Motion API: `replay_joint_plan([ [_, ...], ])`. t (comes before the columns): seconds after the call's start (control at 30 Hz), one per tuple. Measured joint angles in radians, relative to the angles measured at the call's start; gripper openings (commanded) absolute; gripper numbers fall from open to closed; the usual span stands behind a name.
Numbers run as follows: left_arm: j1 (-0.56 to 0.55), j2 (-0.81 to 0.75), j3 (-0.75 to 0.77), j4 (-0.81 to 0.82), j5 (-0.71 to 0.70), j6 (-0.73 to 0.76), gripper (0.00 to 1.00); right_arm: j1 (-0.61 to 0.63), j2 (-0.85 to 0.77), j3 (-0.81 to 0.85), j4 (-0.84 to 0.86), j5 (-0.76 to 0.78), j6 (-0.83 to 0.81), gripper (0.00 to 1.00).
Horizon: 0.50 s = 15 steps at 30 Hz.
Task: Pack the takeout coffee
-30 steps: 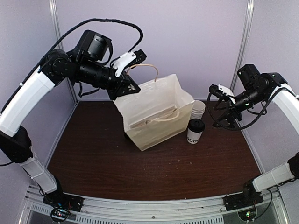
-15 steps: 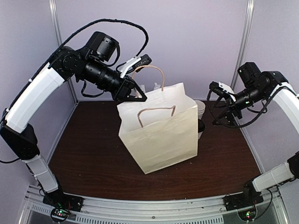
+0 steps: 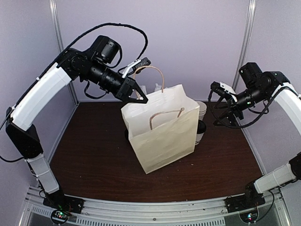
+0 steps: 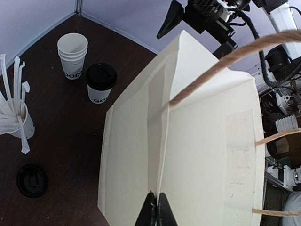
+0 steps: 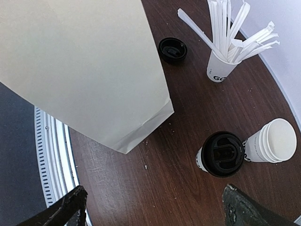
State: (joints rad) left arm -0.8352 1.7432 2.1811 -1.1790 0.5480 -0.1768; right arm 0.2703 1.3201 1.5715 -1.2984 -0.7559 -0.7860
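The takeout coffee (image 5: pixel 222 154), a white cup with a black lid, stands on the dark table. In the top view the takeout coffee (image 3: pixel 200 132) is half hidden behind the cream paper bag (image 3: pixel 162 134). My left gripper (image 3: pixel 140 98) is shut on the bag's top rim and holds it upright, slightly tilted. The left wrist view shows the left gripper (image 4: pixel 156 209) pinching the bag (image 4: pixel 207 141) edge, with the coffee (image 4: pixel 100 82) beyond it. My right gripper (image 3: pixel 218 106) hovers open above and right of the cup. In its own view the right gripper (image 5: pixel 155 212) has nothing between its fingers.
A stack of lidless white cups (image 5: pixel 273 141) stands right beside the coffee. A cup full of white straws (image 5: pixel 220 71) and a loose black lid (image 5: pixel 172 50) sit behind the bag (image 5: pixel 84 61). Purple walls close in the back and sides.
The left gripper turned the bag from a leaning, open-mouthed pose to upright and carried it slightly right, so it now covers most of the coffee. The right arm stayed put.
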Motion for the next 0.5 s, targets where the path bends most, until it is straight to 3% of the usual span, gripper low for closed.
replay_joint_plan([
  [0.27,0.031,0.041,-0.012,0.003,0.058,-0.053,0.00,0.000,0.000,0.001,-0.014,-0.002,0.000,1.00],
  [0.3,0.031,0.041,-0.012,0.003,0.063,-0.058,0.08,0.000,0.000,0.001,-0.015,-0.003,0.000,1.00],
  [0.33,0.031,0.041,-0.012,0.004,0.066,-0.060,0.35,0.000,0.000,0.001,-0.015,-0.003,0.000,1.00],
  [0.37,0.032,0.041,-0.016,0.007,0.069,-0.067,0.81,0.000,0.000,0.001,-0.015,-0.004,0.000,1.00],
  [0.4,0.033,0.041,-0.022,0.010,0.065,-0.069,0.97,0.000,0.000,0.001,-0.015,-0.004,0.000,1.00],
  [0.5,0.047,0.049,-0.036,0.003,0.013,-0.091,0.98,0.000,0.000,0.001,-0.015,-0.008,0.000,1.00],
])
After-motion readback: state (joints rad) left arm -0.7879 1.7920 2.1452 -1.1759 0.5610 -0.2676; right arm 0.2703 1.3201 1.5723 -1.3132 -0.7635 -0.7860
